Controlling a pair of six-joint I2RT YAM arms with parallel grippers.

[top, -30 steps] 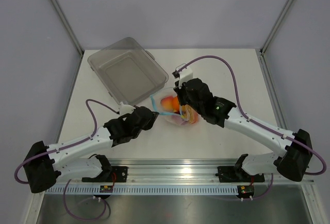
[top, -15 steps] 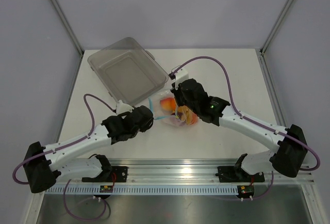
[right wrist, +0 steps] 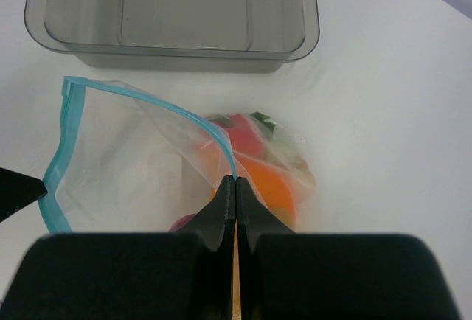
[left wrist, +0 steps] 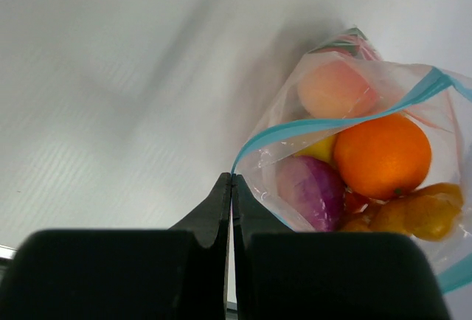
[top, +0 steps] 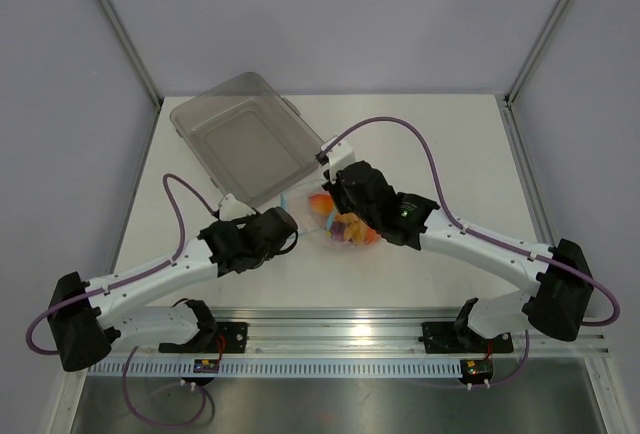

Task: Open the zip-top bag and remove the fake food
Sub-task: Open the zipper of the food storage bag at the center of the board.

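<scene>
Now my left gripper (left wrist: 232, 180) and right gripper (right wrist: 235, 183), each clenched on a lip of the bag (right wrist: 125, 150), have pulled its mouth wider at centre frame. Toy food (left wrist: 382, 155) remains inside.

We note zip-top bag (right wrist: 125, 158): thin clear crinkly plastic, light-blue zip strip unzipped, two lips pulled apart, mouth gaping. It sits mid-table (top: 450, 154). We see fake food (top: 350, 226) still inside, bunched at closed end: orange fruit (left wrist: 381, 155), peach (left wrist: 335, 90), purple onion (left wrist: 310, 191), yellow piece (left wrist: 318, 148). Red and green bits we can't identify.
</scene>
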